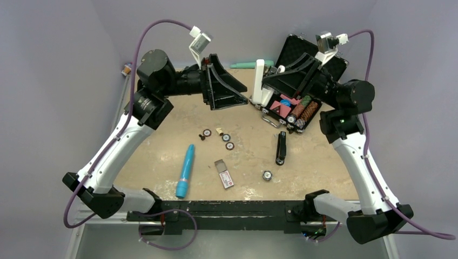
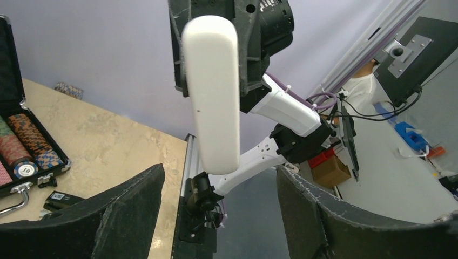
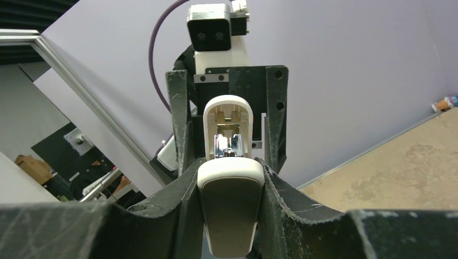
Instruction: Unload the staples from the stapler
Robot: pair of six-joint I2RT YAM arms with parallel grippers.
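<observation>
The stapler [image 1: 260,81] is white with a grey base, not black. My right gripper [image 1: 268,81] is shut on its base and holds it above the back of the table. In the right wrist view the base [image 3: 230,210] sits squeezed between my right gripper's [image 3: 231,181] jaws. The lid [image 3: 228,116] stands swung up, with the silvery magazine showing. My left gripper [image 1: 241,86] is open and empty, just left of the stapler. In the left wrist view the white stapler [image 2: 211,97] hangs ahead of my left gripper [image 2: 220,181], above the gap between the jaws and apart from them.
A slim black bar-shaped object [image 1: 281,147] lies on the table right of centre. A blue tube [image 1: 185,170], a small flat box [image 1: 224,174] and loose poker chips [image 1: 227,141] lie nearer the front. An open black case of chips [image 1: 300,110] stands at the back right.
</observation>
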